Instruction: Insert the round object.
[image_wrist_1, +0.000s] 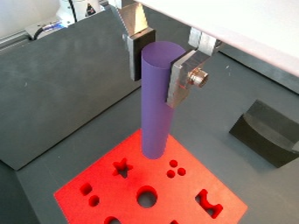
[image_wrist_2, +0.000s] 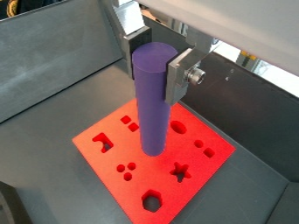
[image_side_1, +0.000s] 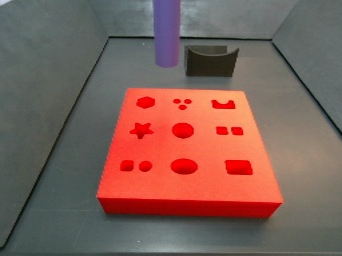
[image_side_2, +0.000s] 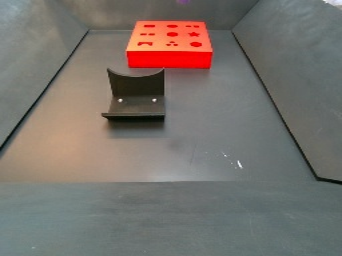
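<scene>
Gripper (image_wrist_2: 159, 54): clamped on purple peg (image_wrist_2: 149, 105), upright above red block (image_side_1: 187, 195) | Risk: peg misses round hole (image_side_1: 183, 130), offset untrimmed | Consequence: jams on rim

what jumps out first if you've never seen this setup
The bright red block, full of shaped cutouts, lies on the dark floor. Above its far edge hangs a long purple peg, upright, with its tip clear of the block. In both wrist views the end effector is shut on the peg's upper part. A dark fixture stands just beyond the block.
</scene>
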